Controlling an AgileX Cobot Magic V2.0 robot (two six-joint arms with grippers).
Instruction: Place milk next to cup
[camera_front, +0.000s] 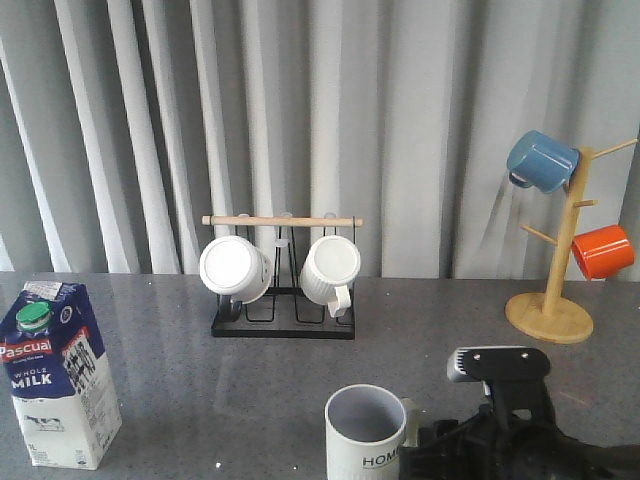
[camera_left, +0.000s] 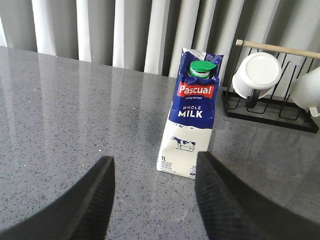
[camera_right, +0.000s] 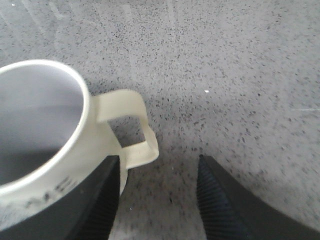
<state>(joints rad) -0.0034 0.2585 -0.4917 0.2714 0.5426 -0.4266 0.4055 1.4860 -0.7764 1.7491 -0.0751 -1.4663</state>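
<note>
The milk (camera_front: 58, 375) is a blue-and-white carton with a green cap, upright at the table's near left; it shows too in the left wrist view as the milk (camera_left: 190, 115). My left gripper (camera_left: 154, 167) is open, a short way in front of the carton, with only bare table between its fingers. The cup (camera_front: 366, 432), a pale mug with "HOME" lettering, stands at the front middle. In the right wrist view the cup (camera_right: 47, 135) lies just beside my open right gripper (camera_right: 159, 167), its handle (camera_right: 131, 131) close to one finger and not held.
A black wire rack (camera_front: 284, 312) with a wooden bar holds two white mugs (camera_front: 234, 268) at the back middle. A wooden mug tree (camera_front: 556, 290) at the back right carries a blue mug (camera_front: 541, 160) and an orange mug (camera_front: 603, 251). Grey curtains hang behind the table.
</note>
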